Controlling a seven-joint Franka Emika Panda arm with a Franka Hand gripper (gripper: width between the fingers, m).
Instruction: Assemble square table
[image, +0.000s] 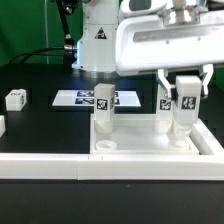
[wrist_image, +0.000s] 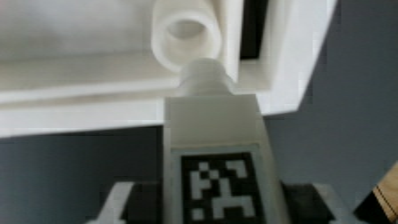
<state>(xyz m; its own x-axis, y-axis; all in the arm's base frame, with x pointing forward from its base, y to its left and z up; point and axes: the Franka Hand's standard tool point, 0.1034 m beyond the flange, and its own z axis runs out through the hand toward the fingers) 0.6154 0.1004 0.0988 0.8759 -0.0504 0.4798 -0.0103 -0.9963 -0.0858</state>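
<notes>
The square table's white slab (image: 150, 152) lies at the front, raised rim up. One tagged white leg post (image: 103, 108) stands upright in its corner toward the exterior view's left. My gripper (image: 186, 88) is shut on a second tagged leg post (image: 186, 104) over the slab's corner toward the exterior view's right. In the wrist view this leg post (wrist_image: 221, 150) runs out from between my fingers (wrist_image: 135, 205). Its narrow tip sits just short of a round corner hole (wrist_image: 183, 38) in the slab (wrist_image: 80, 80). I cannot tell whether tip and slab touch.
The marker board (image: 80, 97) lies flat behind the slab, before the robot base (image: 97, 45). A loose tagged leg post (image: 15, 98) lies at the exterior view's left, and another white piece (image: 2, 126) shows at that edge. A long white rail (image: 40, 166) runs along the front.
</notes>
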